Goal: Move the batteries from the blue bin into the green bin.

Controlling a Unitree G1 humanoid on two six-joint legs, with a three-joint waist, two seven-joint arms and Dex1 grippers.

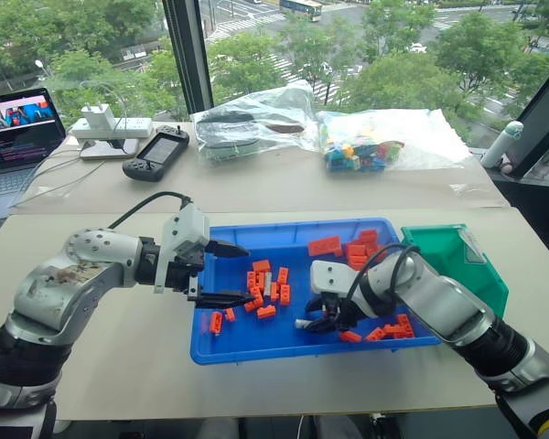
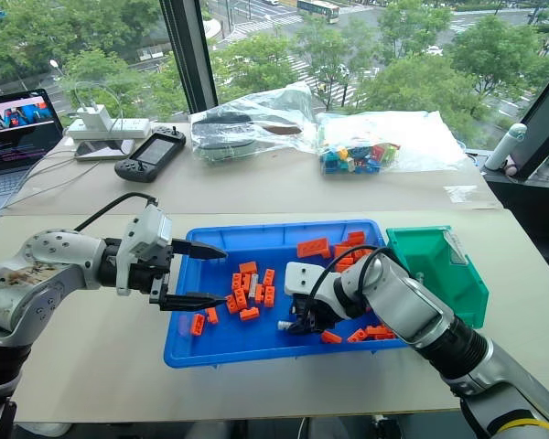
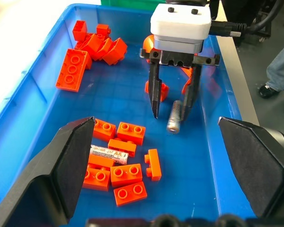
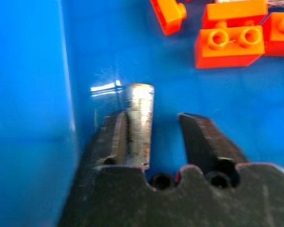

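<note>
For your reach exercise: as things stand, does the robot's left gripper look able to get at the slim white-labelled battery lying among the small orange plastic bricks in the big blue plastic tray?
Probably yes. The left gripper hangs open over the blue plastic tray, the white-labelled battery lies just ahead, but orange bricks crowd it on both sides.

Bright blue bin point(image 1: 221, 345), glossy, with a faint darker grid across its floor. Scattered inside are orange bricks point(image 1: 265, 291), vivid and uniform, studs the same shade. One battery point(image 3: 174, 117) reads dull silvery grey with rusty brown flecks; another battery point(image 3: 109, 153), among the bricks, is white with small dark lettering and a red band at one end. To the right, the green bin point(image 1: 483, 283), a saturated emerald. The right gripper point(image 3: 173, 106) has black fingers under a white housing; the left gripper point(image 1: 231, 273) likewise black on white. The table point(image 1: 119, 366) is pale beige. On the far table, a clear bag of bricks point(image 1: 361, 151) shows mixed blue, yellow, red and green.
</note>
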